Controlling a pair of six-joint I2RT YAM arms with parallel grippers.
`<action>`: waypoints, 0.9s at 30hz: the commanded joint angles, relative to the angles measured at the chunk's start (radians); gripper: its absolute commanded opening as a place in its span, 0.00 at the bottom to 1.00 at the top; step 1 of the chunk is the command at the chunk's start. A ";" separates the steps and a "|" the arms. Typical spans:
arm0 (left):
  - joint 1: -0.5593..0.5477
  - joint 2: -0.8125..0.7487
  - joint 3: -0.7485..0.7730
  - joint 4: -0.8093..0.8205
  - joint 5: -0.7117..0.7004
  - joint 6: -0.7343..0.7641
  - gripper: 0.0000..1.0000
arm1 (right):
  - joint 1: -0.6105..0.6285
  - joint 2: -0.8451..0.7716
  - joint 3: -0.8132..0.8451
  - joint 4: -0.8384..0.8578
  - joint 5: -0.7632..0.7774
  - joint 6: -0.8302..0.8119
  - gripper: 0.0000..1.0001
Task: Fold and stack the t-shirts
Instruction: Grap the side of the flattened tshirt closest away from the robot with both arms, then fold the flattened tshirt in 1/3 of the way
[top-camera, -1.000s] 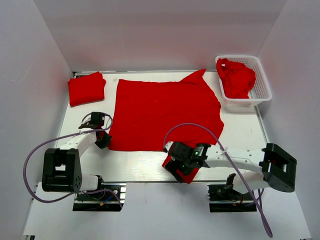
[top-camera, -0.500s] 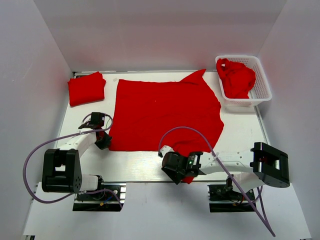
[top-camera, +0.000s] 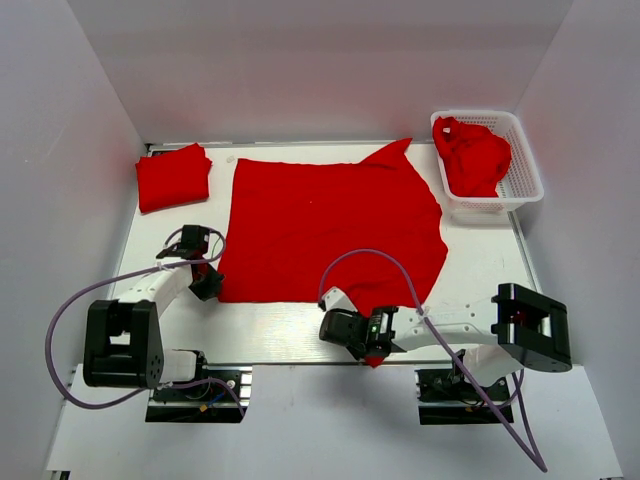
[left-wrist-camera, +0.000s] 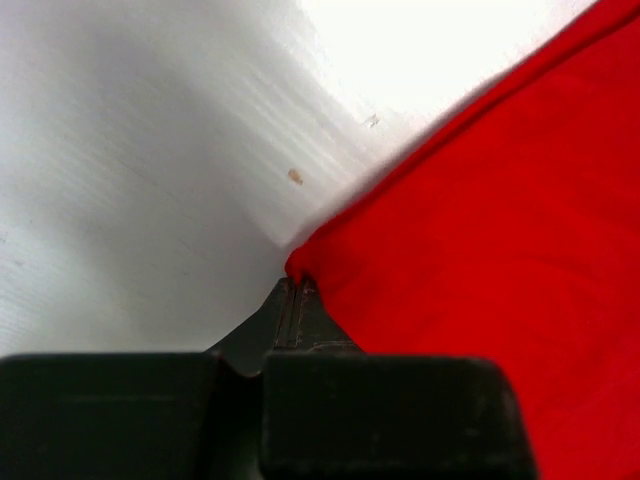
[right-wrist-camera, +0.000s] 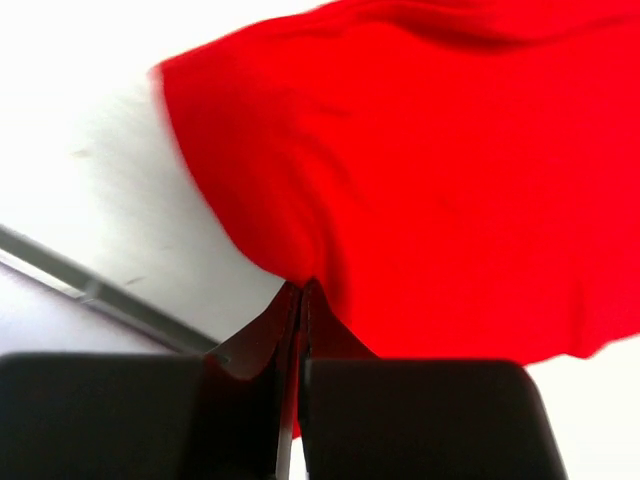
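Sliding leftward along the near edge, the right gripper (top-camera: 345, 331) is now sitting closer to the middle of that edge than a second ago. Far less of the red flap it is dragging is showing below it, and the right arm's links are swinging left with it. The spread t-shirt (top-camera: 330, 225) is otherwise lying as before, flat across the middle of the tabletop (top-camera: 270, 338). The left gripper (top-camera: 209, 284) is staying put at the shirt's near-left corner. The near-right part of the shirt is probably being drawn inward to begin a fold, and no fold is finished on this shirt yet.

A folded t-shirt (top-camera: 173, 177) is resting in the far-left corner. A crumpled t-shirt (top-camera: 472, 155) is waiting in the basket (top-camera: 530, 178) at the far-right corner.

Only the overhead view is giving this layout. The wrist views are supplying what it is hiding. The left wrist view is showing its jaws closed tight on the very tip of the shirt's corner. The right wrist view is showing its jaws pressed together on a pinch of cloth, with the flap fanning out beyond them, its left edge blurring.
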 joint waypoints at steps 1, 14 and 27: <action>-0.009 -0.059 0.033 -0.038 0.012 0.000 0.00 | -0.007 -0.037 -0.011 -0.069 0.126 0.077 0.00; -0.018 -0.053 0.160 -0.082 0.062 0.000 0.00 | -0.233 -0.194 0.004 0.128 0.214 -0.204 0.00; -0.018 0.180 0.410 -0.059 0.044 0.000 0.00 | -0.522 -0.076 0.167 0.276 0.151 -0.456 0.00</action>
